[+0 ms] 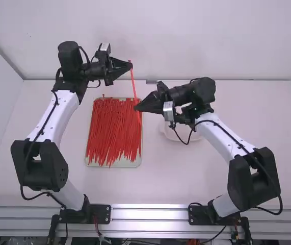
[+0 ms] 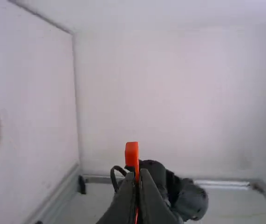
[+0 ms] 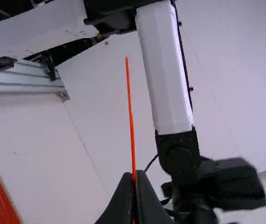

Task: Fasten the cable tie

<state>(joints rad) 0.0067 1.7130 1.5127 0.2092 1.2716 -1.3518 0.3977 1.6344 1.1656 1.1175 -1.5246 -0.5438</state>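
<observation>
- The table (image 1: 247,102) is white, and the walls behind it are white too.
- On the table lies a flat tray (image 1: 114,165) with a big pile of red ties (image 1: 113,130) on it.
- I hold one cable tie (image 1: 133,84) up in the air, above the far end of the tray. It is straight, not bent into a ring.
- My left gripper (image 1: 129,64) is at the far end of the tie. Its fingers are pinched tight on the tie. The thick square end pokes out just past my fingertips.
- My right gripper (image 1: 137,107) is lower down the same tie, over the far corner of the tray. Its fingers are pinched tight on the tie too. The thin tail sticks out a long way past them.
- So both my grippers have the same tie, one at each part, and the piece between them looks pulled straight.
- I think I am at the step just before the loop. The tie is picked up and lined up, but the tail is not in the square end yet.
- Next, I think I must bend the tail round to the square end and poke the tip into its little hole. Then I pull it through.
- That needs good aim, because the hole is tiny and the long tail may wobble. I may want to hold the tail closer to its tip first.
</observation>
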